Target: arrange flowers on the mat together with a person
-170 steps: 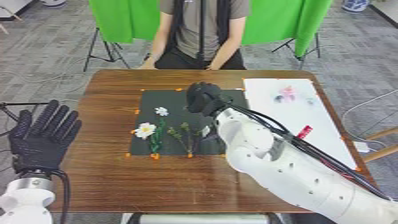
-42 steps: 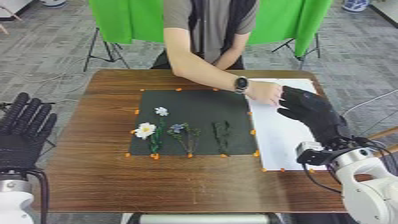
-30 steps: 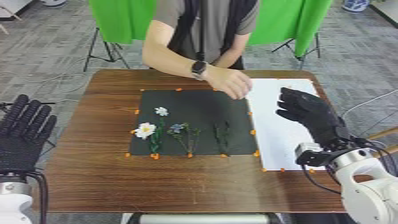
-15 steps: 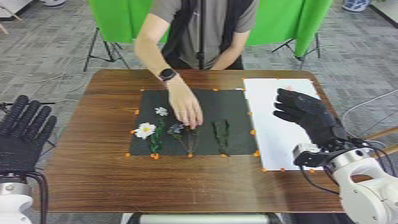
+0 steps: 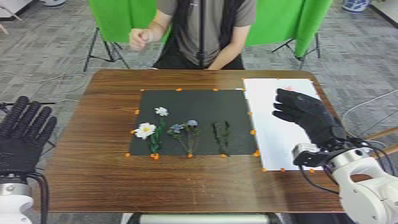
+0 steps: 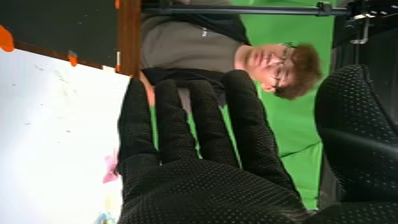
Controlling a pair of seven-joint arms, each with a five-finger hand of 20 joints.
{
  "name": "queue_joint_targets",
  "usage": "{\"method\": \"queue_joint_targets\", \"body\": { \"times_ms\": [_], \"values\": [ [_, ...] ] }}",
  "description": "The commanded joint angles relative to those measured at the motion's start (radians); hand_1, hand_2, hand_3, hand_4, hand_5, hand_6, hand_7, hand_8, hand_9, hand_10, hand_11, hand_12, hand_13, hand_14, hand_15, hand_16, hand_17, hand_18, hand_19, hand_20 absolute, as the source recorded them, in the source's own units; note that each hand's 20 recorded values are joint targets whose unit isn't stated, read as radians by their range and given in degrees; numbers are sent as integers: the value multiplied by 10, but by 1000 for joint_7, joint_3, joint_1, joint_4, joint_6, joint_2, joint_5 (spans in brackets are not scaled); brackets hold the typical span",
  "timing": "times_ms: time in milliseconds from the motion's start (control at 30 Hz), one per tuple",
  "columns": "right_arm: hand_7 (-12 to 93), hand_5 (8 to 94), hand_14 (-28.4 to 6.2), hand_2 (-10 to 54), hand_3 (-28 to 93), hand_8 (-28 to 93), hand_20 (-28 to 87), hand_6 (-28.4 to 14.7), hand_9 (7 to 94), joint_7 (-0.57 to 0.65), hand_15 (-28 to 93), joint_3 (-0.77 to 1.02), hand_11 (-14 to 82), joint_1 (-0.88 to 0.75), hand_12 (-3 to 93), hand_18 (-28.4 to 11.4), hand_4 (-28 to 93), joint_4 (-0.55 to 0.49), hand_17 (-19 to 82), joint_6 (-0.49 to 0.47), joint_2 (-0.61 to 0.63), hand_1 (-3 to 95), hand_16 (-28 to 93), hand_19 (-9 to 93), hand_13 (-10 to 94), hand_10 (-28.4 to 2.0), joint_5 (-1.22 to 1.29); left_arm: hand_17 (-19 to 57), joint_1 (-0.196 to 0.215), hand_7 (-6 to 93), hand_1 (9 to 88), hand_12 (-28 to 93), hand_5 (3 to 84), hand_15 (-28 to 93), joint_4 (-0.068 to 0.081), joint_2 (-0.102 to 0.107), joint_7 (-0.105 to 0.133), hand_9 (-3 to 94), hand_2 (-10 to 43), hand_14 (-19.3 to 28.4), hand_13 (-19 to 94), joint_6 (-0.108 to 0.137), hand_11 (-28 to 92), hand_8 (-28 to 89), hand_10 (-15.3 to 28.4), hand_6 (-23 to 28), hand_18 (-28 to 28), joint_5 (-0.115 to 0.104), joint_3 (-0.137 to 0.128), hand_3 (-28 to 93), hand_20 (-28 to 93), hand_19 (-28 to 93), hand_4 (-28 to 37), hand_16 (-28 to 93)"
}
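Right hand (image 5: 304, 111), open wide above the white sheet (image 5: 277, 150), its fingers extended, its thumb well apart and nothing in its grasp; its position matches that of the preceding frame. Left hand (image 5: 19, 135), fingers straight and spread, beside the table (image 5: 160, 187), also holding nothing. On the dark mat (image 5: 204, 102), next to the sheet, the main change concerns the middle sprig: the person's hand (image 5: 139, 38), which a moment ago reached down over it, is now raised beyond the table's far edge, and a second blue flower (image 5: 192, 123) has appeared at the sprig's right tip, just beside the first blue flower (image 5: 176, 128). To their left lie the large white flower (image 5: 144, 131) and, farther from the robot, the small white flower (image 5: 161, 111). To their right, the green stems (image 5: 221, 137) carry no visible bloom. The person's turn at the middle sprig thus appears complete, and the bare stems are probably the next part to be filled. The pink flower (image 6: 111, 168), on the sheet, is a likely candidate; its thin petals would call for a light pinch, since a firm one could crush them.
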Motion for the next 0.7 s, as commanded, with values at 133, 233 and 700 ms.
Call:
{"method": "queue_joint_targets", "body": {
  "times_ms": [133,233,700],
  "values": [
    [129,413,-138,62,718,-90,122,-36,380,-13,74,3,37,3,159,-170,-218,0,98,20,8,239,247,374,297,-136,-51,-52,8,112,242,73,420,226,5,-2,-4,343,121,125,229,-5,143,-91,129,72,110,-3,5,708,101,274,-283,-57],
    [129,413,-138,61,717,-90,122,-36,377,-16,72,5,37,3,159,-169,-218,-1,99,29,12,241,247,372,296,-135,-67,-53,5,112,242,73,420,227,6,-1,-5,343,121,125,229,-4,143,-91,129,72,110,-2,8,708,101,275,-283,-57],
    [129,384,-133,43,728,-91,116,-34,344,-11,56,-16,27,51,159,-166,-219,16,97,96,56,248,248,358,274,-132,-317,-53,-4,112,243,72,419,228,11,11,-11,343,122,125,230,-6,143,-90,129,71,110,-2,11,708,101,274,-283,-58]
  ]
}}
